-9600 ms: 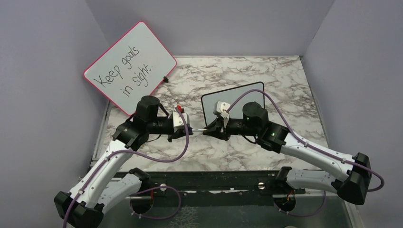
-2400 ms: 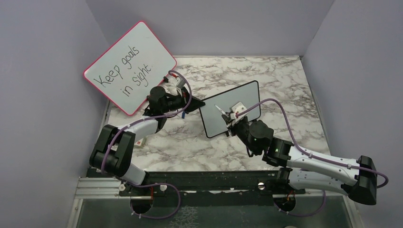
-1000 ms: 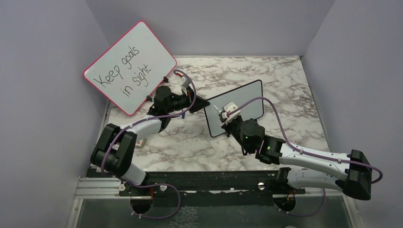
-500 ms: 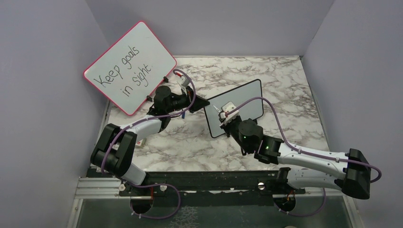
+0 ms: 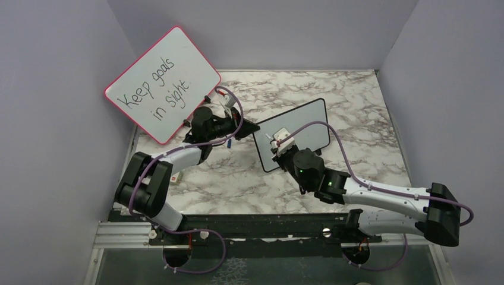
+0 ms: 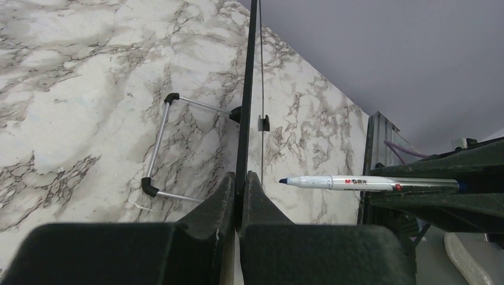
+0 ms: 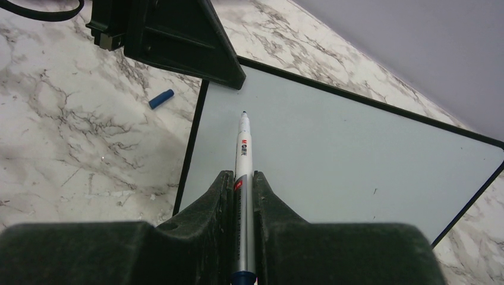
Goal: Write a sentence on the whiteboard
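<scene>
Whiteboards, two: a small black-framed whiteboard [image 5: 306, 135] propped up near the middle of the marble table [image 5: 356, 107], and a larger red-framed board [image 5: 163, 83] reading "Keep goals in sight" at the back left. Robot arms, two. One marker [image 7: 243, 154]. One blue cap [image 7: 161, 98] lies on the table beside the small board's left edge.

Left gripper [image 5: 249, 129] is clamped on that left edge, near its upper corner. Right gripper [image 5: 276, 144] is closed around the marker. The tip points at the board's face close to the same edge. Whether the tip touches the surface cannot be told.
</scene>
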Action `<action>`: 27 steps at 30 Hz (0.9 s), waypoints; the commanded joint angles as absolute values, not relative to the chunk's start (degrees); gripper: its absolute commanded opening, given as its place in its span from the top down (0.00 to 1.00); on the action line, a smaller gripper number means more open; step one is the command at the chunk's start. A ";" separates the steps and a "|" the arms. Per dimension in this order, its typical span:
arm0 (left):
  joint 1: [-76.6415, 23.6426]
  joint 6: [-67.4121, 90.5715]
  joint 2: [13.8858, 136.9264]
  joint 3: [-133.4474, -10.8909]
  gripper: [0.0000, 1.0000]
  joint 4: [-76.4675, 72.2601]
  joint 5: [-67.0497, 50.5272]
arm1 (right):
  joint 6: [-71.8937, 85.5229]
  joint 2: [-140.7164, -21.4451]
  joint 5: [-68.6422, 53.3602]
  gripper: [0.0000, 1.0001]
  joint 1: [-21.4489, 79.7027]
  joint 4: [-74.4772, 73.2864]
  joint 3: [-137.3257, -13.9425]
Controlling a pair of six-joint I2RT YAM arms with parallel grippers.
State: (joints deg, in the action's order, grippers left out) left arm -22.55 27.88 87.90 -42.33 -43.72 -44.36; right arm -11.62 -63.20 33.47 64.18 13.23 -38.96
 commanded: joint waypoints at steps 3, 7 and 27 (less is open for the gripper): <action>-21.44 26.46 89.69 -41.53 1.00 -44.91 -46.06 | -11.60 -64.59 34.87 0.99 64.51 12.74 -41.47; -21.44 26.63 89.18 -41.67 1.00 -44.91 -46.23 | -11.84 -64.58 34.81 0.99 64.51 13.09 -41.86; -22.14 27.69 88.02 -41.40 1.00 -44.65 -45.26 | -11.15 -67.92 37.18 0.99 64.44 13.45 -43.93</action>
State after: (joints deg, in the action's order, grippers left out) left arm -21.87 28.16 88.95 -42.30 -44.60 -44.99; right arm -11.60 -67.44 35.27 64.18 13.17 -41.30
